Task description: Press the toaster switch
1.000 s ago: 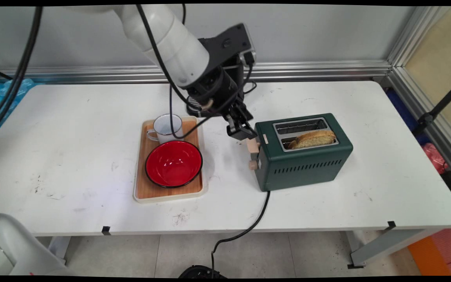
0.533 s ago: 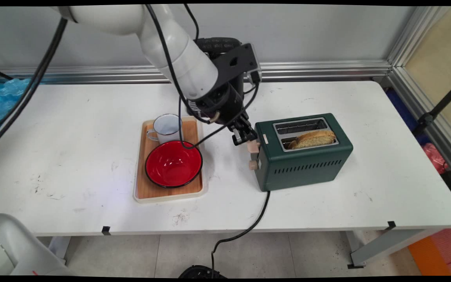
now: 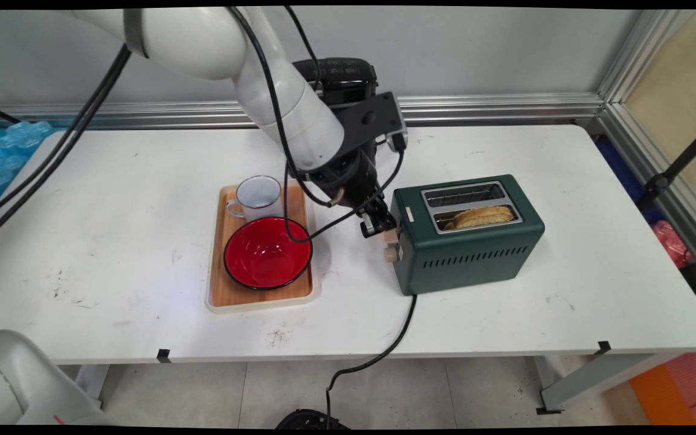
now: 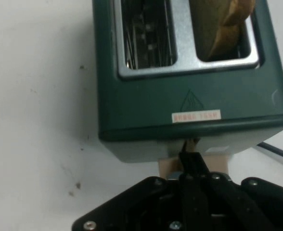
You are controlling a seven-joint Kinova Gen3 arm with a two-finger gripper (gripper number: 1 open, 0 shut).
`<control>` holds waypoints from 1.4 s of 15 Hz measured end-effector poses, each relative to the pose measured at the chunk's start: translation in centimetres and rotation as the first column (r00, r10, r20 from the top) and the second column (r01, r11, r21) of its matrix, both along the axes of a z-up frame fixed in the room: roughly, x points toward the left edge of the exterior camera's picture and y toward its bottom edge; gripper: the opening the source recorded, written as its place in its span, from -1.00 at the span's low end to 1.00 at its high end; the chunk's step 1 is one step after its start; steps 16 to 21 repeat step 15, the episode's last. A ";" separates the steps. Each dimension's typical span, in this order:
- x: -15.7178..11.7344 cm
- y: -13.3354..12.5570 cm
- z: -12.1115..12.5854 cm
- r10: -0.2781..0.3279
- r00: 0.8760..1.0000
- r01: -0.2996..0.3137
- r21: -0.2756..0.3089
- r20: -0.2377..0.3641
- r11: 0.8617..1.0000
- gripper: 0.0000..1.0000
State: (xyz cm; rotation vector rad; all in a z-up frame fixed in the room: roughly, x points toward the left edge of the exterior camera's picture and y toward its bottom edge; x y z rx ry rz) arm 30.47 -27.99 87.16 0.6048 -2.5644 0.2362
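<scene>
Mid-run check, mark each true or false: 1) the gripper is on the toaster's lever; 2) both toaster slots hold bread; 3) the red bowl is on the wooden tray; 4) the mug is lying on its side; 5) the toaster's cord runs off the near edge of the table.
1) True: the gripper, fingers shut, presses on the beige lever at the end of the green toaster.
2) False: only the nearer slot holds a bread slice; the farther slot is empty.
3) True: the red bowl sits on the wooden tray.
4) False: the white mug stands upright on the tray, behind the bowl.
5) True: the black cord drops over the near edge.
</scene>
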 end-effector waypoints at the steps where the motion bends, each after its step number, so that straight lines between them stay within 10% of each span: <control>1: 0.0 -0.1 -0.3 0.000 1.000 0.000 0.004 0.003 1.000 -1.00; 21: 0.2 -0.5 -3.3 -0.004 1.000 0.003 0.043 0.025 0.999 -1.00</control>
